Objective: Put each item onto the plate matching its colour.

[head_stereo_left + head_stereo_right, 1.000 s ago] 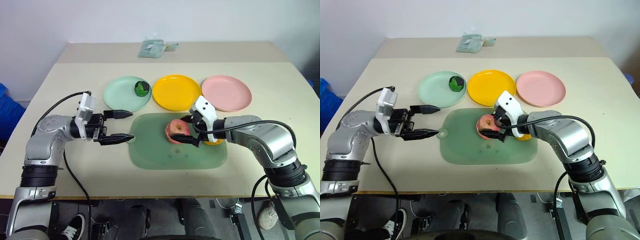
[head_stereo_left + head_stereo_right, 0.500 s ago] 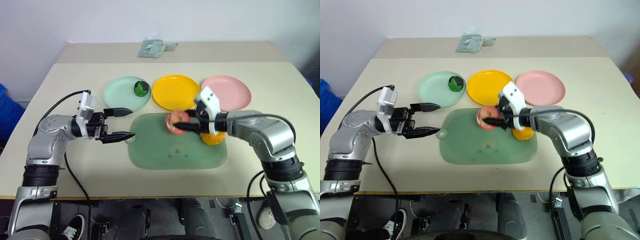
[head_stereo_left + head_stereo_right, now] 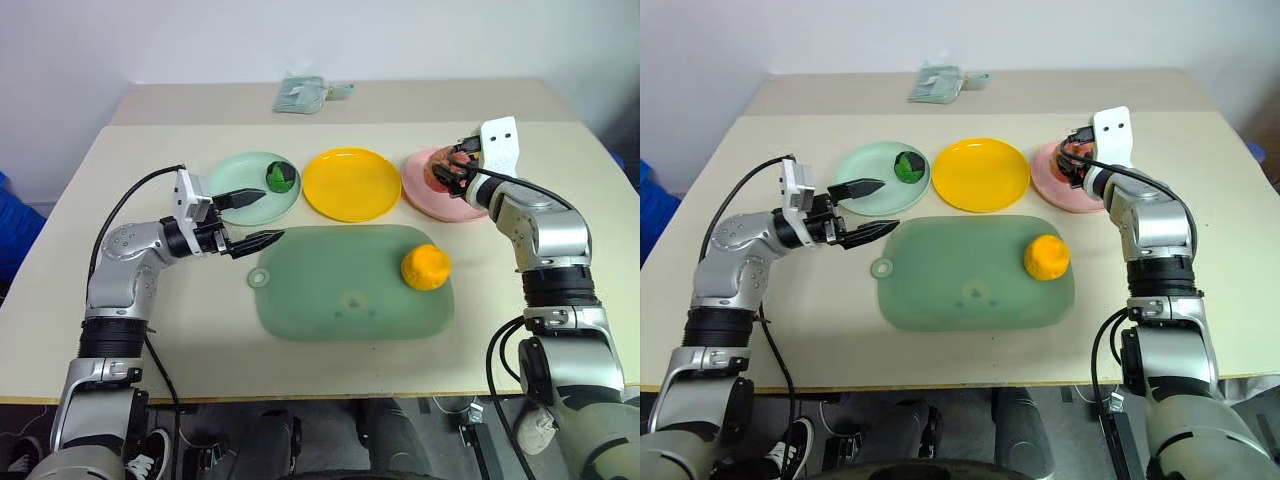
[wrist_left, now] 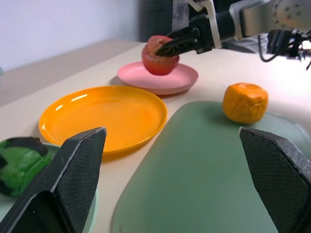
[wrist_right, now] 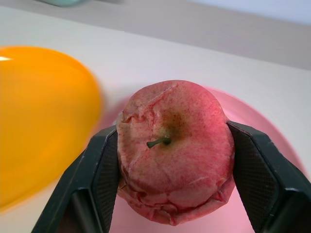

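Over the pink plate [image 3: 470, 200], right pincer [image 5: 170, 160] clasps the apple [image 5: 175, 150].

Large rounded-rectangle green mat [image 3: 340, 290] mid-table [image 3: 150, 330] toward near edge; folded pale-green cloth [image 3: 302, 94] at far edge.

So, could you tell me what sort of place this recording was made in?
Probably a lab or test room set up for a sorting exercise: a plain beige table against a bare white wall, toy fruit such as the orange fruit, coloured plastic plates like the yellow plate, and a green mat.
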